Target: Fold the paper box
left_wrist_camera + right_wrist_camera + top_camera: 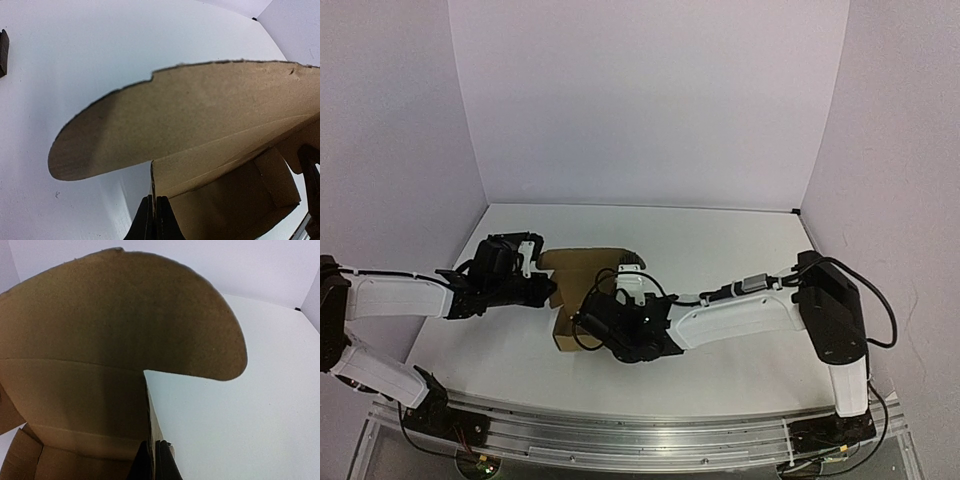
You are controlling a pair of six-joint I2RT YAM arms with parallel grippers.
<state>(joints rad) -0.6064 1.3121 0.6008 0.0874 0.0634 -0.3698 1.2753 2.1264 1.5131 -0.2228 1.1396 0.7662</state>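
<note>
Nearest you, your right gripper (153, 446) is pinched tight on a thin side wall of the plain brown cardboard paper box (582, 270), at the box's right side. A little farther back, your left gripper (153, 204) is clamped the same way on a wall edge at the box's left. The half-formed box sits left of centre on the white table (720, 250). Beyond both grips, its round-cornered lid flap (175, 115) stands raised and open.

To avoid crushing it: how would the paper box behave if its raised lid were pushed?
The paper box is probably light: thin cardboard, hollow inside. Its lid would likely hinge at the crease, and the rounded flap may bend easily.
</note>
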